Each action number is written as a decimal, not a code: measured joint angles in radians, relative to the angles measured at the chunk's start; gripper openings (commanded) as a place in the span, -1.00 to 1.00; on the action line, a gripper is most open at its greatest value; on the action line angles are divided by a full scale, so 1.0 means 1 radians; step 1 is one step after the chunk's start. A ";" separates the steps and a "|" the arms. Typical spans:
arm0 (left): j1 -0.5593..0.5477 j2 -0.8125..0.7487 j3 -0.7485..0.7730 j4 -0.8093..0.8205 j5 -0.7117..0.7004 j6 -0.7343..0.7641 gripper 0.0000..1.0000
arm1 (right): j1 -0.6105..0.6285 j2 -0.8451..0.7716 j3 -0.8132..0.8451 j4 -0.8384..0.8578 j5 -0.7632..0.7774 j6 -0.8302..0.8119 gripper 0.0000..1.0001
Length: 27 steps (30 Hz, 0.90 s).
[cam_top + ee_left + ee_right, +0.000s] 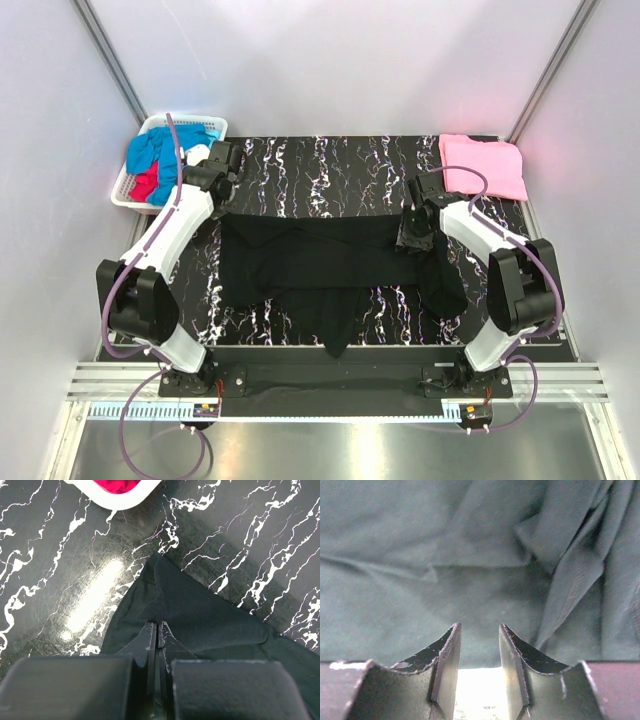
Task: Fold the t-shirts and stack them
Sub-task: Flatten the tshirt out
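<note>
The left gripper [157, 630] is clamped on the far-left corner of the black t-shirt [330, 265], spread across the table [300, 160] middle, probably anchoring it for folding, while the right gripper [480, 627] hovers, jaws apart and empty, over its right side.

I see the right gripper [480, 630] with its jaws parted and nothing between them. Just beyond the tips the dark t-shirt [420, 555] fills my view, creased across the middle and bunched into folds at the right.
</note>
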 measured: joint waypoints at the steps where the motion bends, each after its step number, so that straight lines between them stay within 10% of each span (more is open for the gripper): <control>1: 0.000 -0.001 -0.002 -0.001 0.002 0.000 -1.00 | 0.008 -0.011 -0.004 0.001 -0.005 0.004 -0.17; 27: -0.006 -0.050 -0.015 -0.001 0.006 0.008 -1.00 | -0.005 0.146 0.113 -0.388 0.649 0.367 -0.78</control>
